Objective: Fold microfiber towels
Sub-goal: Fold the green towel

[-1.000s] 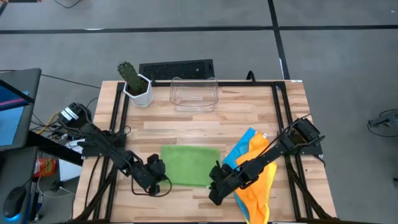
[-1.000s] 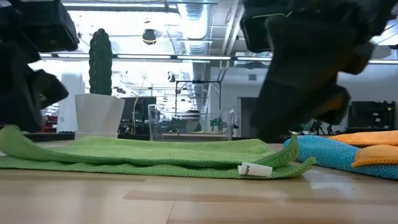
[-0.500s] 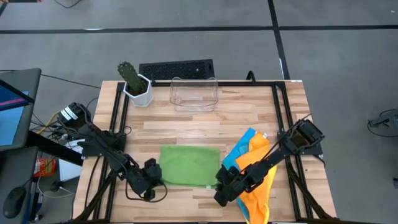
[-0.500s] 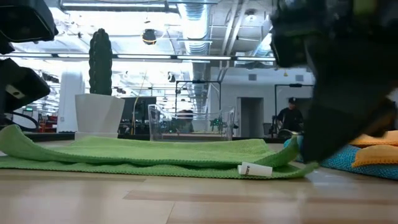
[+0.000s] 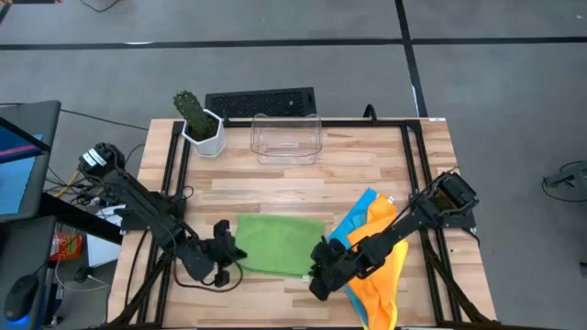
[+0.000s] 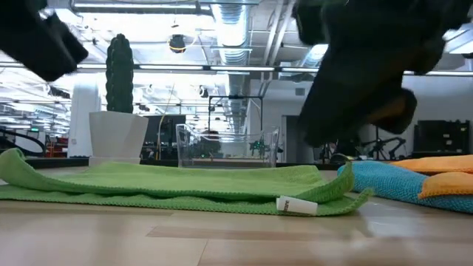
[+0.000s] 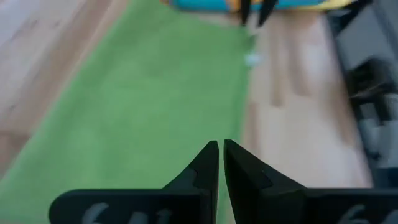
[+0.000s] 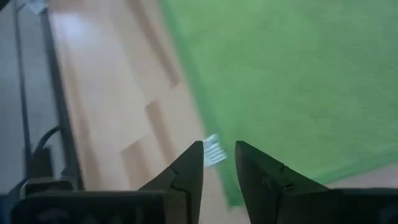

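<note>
- The green towel lies flat at lower centre of the high view.
- The left gripper, fingers pressed together and empty, sits at its lower-left corner.
- The right gripper, jaws slightly parted with nothing between them, hovers by its lower-right corner, above the white tag.
</note>
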